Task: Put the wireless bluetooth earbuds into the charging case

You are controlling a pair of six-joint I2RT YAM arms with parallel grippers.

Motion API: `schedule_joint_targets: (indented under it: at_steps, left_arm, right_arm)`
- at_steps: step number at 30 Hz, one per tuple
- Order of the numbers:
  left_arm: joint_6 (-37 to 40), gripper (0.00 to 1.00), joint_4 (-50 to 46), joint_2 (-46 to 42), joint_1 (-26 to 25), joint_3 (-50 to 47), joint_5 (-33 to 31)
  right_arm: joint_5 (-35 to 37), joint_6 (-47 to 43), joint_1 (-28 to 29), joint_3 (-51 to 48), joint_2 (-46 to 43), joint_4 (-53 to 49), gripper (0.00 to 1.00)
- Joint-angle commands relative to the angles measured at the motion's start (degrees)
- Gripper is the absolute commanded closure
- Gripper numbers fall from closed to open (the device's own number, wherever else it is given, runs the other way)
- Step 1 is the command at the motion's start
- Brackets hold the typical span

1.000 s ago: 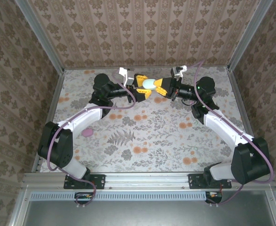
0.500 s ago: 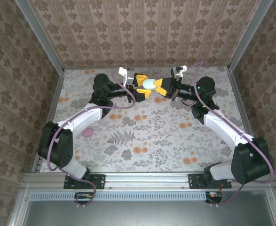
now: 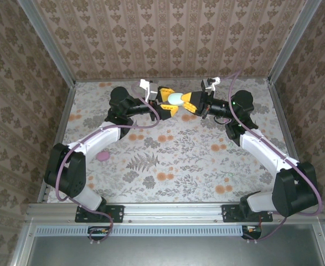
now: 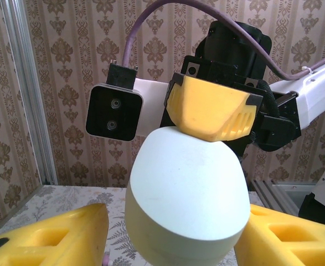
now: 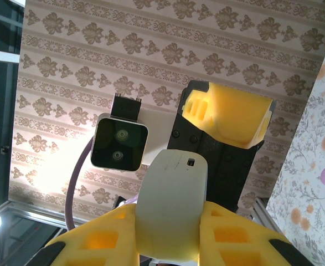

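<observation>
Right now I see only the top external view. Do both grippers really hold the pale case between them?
Observer: No. In the left wrist view the left gripper has its yellow fingers still open on both sides of the charging case.
Operator: And the right one?
Observer: In its wrist view the right gripper hugs the case between its fingers.
Operator: Is the case open?
Observer: It looks shut; that view shows a small dark square on its face, no gap.
</observation>
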Motion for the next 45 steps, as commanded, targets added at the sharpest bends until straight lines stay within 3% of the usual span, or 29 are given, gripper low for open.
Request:
schedule_joint_targets:
  at_steps: [1,8,16,20,30,37,41,45]
  left_arm:
    - [-0.80,0.40,2.27,0.29,-0.37,1.78,1.39]
    - [-0.99,0.41,2.27,0.29,-0.38,1.75,1.58]
    - [-0.65,0.53,1.13,0.20,-0.37,2.29,2.08]
    - [1.12,0.58,-2.00,-0.11,-0.46,2.69,2.75]
    - [15.51,0.65,-22.31,-2.01,-1.45,5.91,4.06]
    - [26.99,0.65,-39.18,-2.74,-2.48,10.32,4.20]
    - [28.03,0.65,-40.70,-3.31,-2.39,10.32,3.62]
    - [28.15,0.66,-41.02,-3.56,-2.31,10.20,3.41]
  right_arm:
    - [-0.17,-0.27,0.05,-0.12,0.22,1.56,0.79]
    - [-0.31,-0.68,0.02,0.13,0.28,1.00,0.79]
    - [0.18,-2.27,0.01,-0.35,0.30,-1.50,0.78]
    - [0.31,-5.03,0.02,0.17,-0.41,-6.29,0.72]
    - [-1.22,-12.47,0.05,4.21,-1.75,-17.92,0.59]
    - [-2.33,-19.10,-0.07,7.11,-1.65,-27.93,0.56]
    - [-2.02,-25.94,-1.08,8.86,-2.86,-38.33,0.49]
    - [-3.56,-26.50,-1.92,8.34,-4.18,-38.69,0.46]
